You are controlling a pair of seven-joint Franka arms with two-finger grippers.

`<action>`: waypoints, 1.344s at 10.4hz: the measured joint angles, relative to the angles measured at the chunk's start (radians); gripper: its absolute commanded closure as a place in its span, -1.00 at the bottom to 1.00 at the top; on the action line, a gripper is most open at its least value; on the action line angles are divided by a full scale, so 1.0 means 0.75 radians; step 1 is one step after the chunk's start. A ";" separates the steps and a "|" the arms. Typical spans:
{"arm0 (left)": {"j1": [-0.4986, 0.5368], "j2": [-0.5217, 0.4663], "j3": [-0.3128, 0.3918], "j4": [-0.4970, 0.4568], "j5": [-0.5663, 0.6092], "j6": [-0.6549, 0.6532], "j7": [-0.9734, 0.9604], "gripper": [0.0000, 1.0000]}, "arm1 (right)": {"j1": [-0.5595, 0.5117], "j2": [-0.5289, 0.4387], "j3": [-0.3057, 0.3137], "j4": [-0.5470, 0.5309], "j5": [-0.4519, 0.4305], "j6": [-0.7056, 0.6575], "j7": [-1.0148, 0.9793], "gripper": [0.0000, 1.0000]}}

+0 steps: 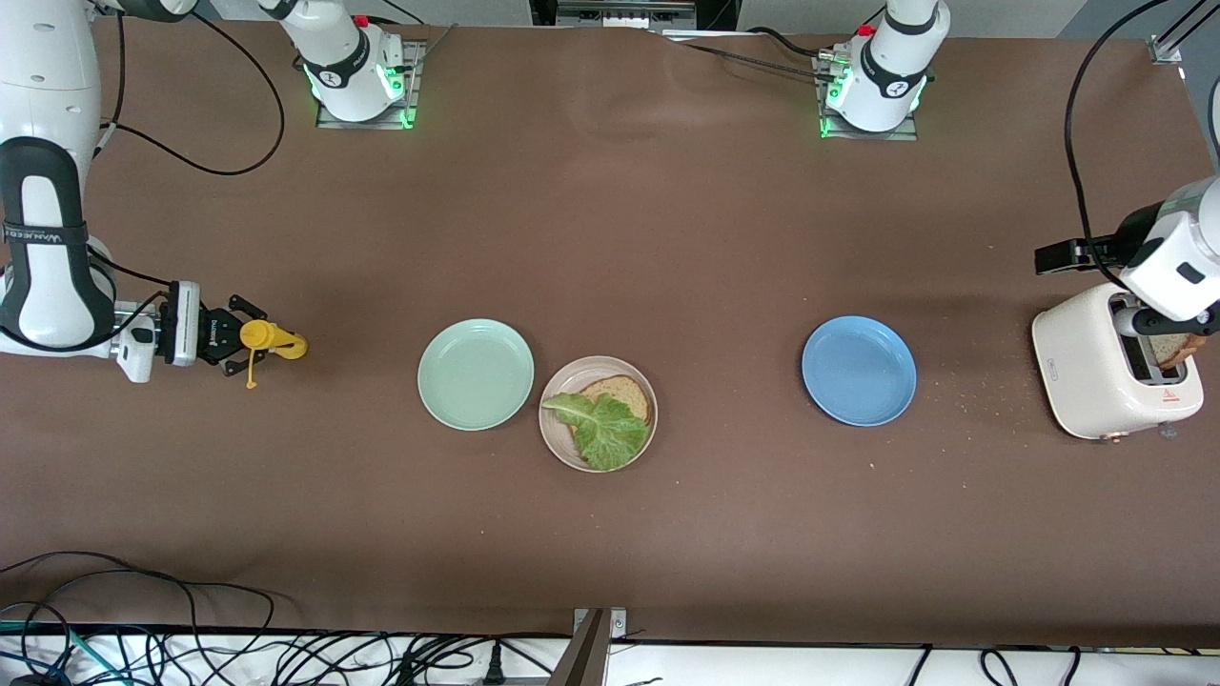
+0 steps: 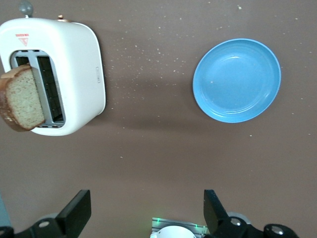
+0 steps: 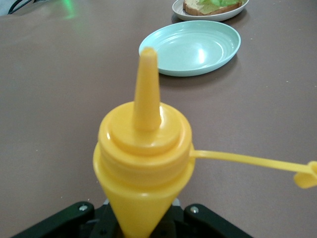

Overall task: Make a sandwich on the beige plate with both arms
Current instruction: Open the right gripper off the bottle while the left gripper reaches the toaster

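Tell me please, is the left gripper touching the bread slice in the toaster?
Apart. The left wrist view shows the open left gripper with brown table between its fingers and the bread slice, which stands in the toaster slot.

A red triangular warning sign (image 1: 1168, 401) is printed on the top of the white toaster (image 1: 1077, 372). Its wording is too small to read.
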 measured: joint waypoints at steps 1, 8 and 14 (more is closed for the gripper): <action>0.029 0.003 0.001 0.000 0.050 0.000 0.050 -1.00 | -0.017 0.023 0.002 -0.001 0.038 -0.008 -0.045 1.00; 0.307 0.141 0.006 -0.016 0.163 0.211 0.378 -1.00 | -0.029 0.039 0.013 0.011 0.072 -0.025 -0.085 -0.78; 0.506 0.219 0.006 -0.194 0.163 0.540 0.445 -0.89 | -0.130 0.038 0.004 0.054 0.013 -0.022 -0.085 -1.00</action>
